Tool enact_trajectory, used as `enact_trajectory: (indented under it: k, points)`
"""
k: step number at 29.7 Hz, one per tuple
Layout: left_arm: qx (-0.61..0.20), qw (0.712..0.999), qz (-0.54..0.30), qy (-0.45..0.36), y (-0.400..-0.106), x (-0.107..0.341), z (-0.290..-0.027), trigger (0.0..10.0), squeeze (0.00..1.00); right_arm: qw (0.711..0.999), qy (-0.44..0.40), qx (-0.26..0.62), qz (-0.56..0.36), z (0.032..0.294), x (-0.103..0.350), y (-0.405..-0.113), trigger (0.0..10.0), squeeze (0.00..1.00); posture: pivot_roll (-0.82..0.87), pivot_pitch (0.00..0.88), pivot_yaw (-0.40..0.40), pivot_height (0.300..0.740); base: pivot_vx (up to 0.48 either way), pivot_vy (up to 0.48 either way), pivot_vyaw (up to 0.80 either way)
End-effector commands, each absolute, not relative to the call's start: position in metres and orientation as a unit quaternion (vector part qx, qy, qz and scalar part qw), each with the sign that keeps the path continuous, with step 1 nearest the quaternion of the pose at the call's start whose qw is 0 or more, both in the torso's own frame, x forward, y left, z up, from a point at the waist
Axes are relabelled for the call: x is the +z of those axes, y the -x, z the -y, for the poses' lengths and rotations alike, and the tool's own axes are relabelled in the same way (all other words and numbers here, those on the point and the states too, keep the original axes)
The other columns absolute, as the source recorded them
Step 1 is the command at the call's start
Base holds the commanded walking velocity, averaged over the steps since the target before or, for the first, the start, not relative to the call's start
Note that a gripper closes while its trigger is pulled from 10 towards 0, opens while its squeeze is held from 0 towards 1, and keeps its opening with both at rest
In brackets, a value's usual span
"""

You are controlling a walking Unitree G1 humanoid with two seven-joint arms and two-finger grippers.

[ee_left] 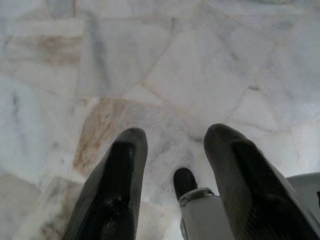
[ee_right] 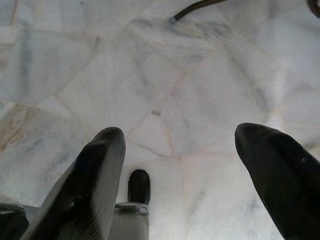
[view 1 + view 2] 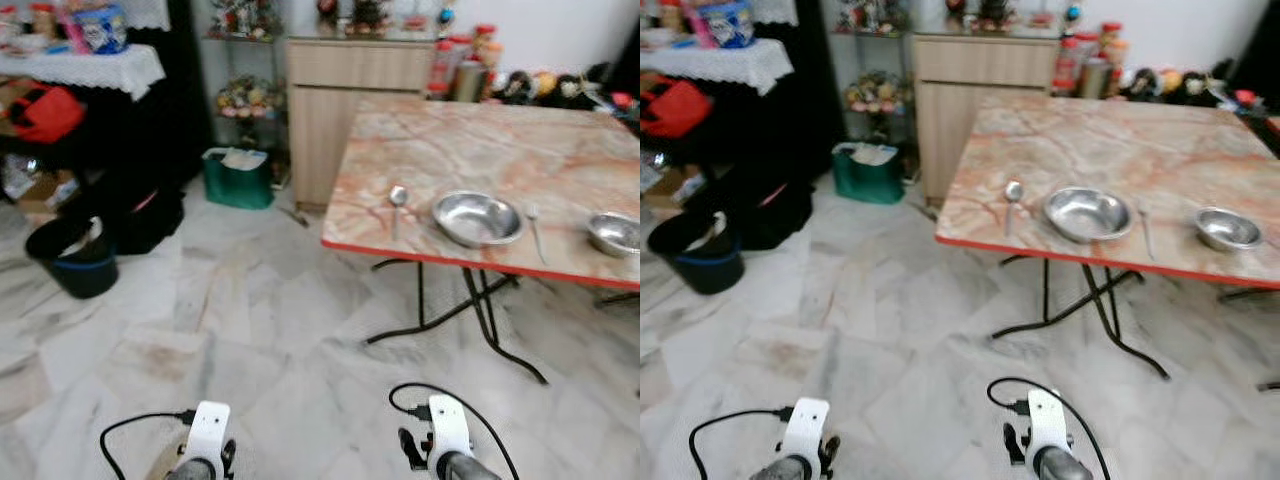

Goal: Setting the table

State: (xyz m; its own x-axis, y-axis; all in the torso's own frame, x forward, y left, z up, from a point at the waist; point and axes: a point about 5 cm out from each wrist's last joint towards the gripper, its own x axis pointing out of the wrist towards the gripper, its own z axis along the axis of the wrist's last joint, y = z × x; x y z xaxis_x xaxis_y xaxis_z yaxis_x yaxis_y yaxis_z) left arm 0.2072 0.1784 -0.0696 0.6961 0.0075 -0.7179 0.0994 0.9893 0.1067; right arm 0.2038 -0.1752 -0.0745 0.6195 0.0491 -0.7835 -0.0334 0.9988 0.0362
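On the marble-patterned red-edged table [image 3: 470,140]: two steel bowls.
Wide round bowl [image 3: 476,218] and smaller bowl [image 3: 615,232] at three o'clock sit empty; left gripper [image 1: 172,150] and right gripper [image 2: 177,150] fingers apart over floor.

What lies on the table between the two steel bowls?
A single utensil, probably a fork, lies between the large bowl and the small bowl, seen in both eye views.

Green bin [image 3: 238,178] beside a wooden cabinet [image 3: 345,110] — black bucket [image 3: 72,256] (possibly holding rags) nearby.
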Motion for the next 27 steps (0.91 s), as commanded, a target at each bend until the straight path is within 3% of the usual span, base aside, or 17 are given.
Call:
enact_trajectory:
  k: [1, 11, 18, 27]
  points:
    - [-0.024, 0.917, -0.391, -0.075, -0.2084, -0.0689, -0.1812, 10.0, 0.0, 0.902, -0.01, 0.026, -0.431, 0.1728, -0.0727, -0.2073, 10.0, 0.0, 0.02, 0.0, -0.025, 0.74, 0.0, 0.0, -0.61]
    - [-0.027, 0.917, -0.391, -0.077, -0.2087, -0.0688, -0.1805, 10.0, 0.0, 0.903, -0.01, 0.027, -0.43, 0.1723, -0.0719, -0.2088, 10.0, 0.0, 0.02, 0.0, -0.027, 0.74, 0.0, 0.0, -0.61]
    - [-0.026, 0.916, -0.392, -0.082, -0.2092, -0.0688, -0.18, 10.0, 0.0, 0.903, -0.009, 0.027, -0.429, 0.1723, -0.0716, -0.2094, 10.0, 0.0, 0.02, 0.0, -0.028, 0.74, 0.0, -0.441, -0.61]
    - [-0.024, 0.918, -0.389, -0.078, -0.2104, -0.0679, -0.1808, 10.0, 0.0, 0.906, -0.014, 0.022, -0.423, 0.1724, -0.0708, -0.2106, 10.0, 0.0, 0.02, 0.0, -0.026, 0.74, 0.0, 0.0, 0.0]
